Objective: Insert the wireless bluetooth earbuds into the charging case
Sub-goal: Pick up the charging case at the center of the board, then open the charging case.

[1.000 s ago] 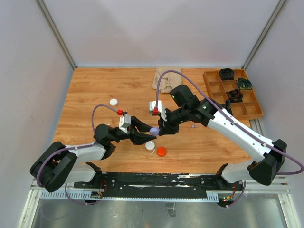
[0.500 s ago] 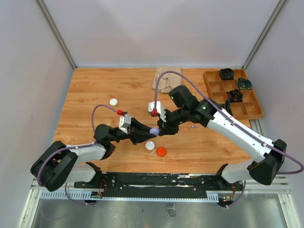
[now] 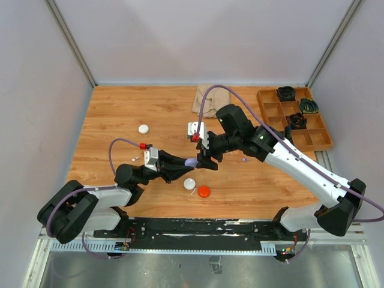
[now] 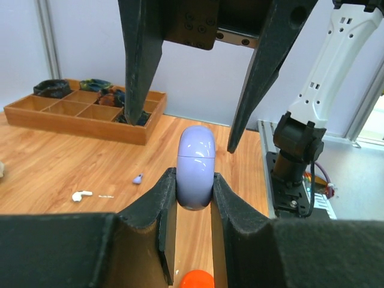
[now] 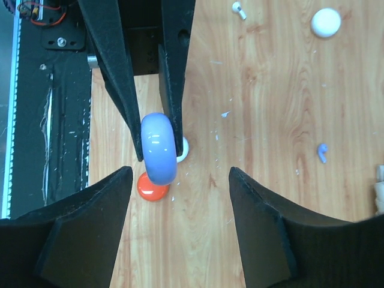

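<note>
Sprung open since a second ago: right jaws, back then pinched on the lilac charging case (image 4: 195, 165). Tightened over the same second and shifted a touch leftward: left jaws, now clenched on that case.

Nearest the arm bases, side by side on the surface (image 3: 120, 108) and untouched: orange puck (image 3: 204, 191) and white puck (image 3: 189, 184). Just beyond and above them, held clear of the wood: charging case, lid shut with its seam showing, clamped edge-on by left jaws below the seam. Straddling it with a gap on each side, touching nothing: right jaws, released. Farther out on the wood, well apart from the case and lying loose: white earbud (image 4: 81, 195) and purple earbud (image 4: 138, 178). Farthest back: wooden tray (image 4: 72, 123) at the right rear, crumpled cloth (image 3: 207, 99) by the back edge.

Step in hand, by the look of it: handover of the case from right to left just finished, with no bud seated yet. Next, most likely: draw right jaws clear, then lift the lid while the left clamp steadies the body. Calls for a light touch at the lid edge, since a hard push could twist the smooth shell out of the clamp. Only after that, fetch a bud.
</note>
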Motion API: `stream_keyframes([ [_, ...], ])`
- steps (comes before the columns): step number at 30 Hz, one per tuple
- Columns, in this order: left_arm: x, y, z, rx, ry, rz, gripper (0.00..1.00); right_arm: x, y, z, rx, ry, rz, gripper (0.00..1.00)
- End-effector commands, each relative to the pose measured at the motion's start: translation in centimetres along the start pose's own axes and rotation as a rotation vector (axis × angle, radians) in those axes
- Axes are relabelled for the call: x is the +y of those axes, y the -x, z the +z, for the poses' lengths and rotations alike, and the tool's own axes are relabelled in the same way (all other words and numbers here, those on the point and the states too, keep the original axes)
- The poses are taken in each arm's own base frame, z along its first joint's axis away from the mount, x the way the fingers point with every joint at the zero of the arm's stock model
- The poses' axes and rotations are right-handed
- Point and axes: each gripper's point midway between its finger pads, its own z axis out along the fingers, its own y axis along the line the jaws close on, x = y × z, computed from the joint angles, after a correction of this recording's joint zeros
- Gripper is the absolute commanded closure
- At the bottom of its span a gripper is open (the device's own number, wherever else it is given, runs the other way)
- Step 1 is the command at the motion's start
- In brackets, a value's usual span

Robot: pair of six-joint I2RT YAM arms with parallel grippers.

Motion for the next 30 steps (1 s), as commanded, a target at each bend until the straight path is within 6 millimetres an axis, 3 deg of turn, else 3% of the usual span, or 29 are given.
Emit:
stream_keyframes([
  [1,-0.3,2.8,0.0,-0.108,0.0,0.091,1.0,-0.4,2.5,-0.6,-0.086,-0.053,-0.056,0.33],
  [13,-0.5,3.7,-0.2,-0.153,0.005,0.115,1.0,-0.4,2.5,0.1,-0.122,-0.045,-0.055,0.27],
  [30,-1.2,4.9,-0.3,-0.196,-0.013,0.137,1.0,-1.2,1.8,0.9,-0.095,-0.083,-0.053,0.27],
])
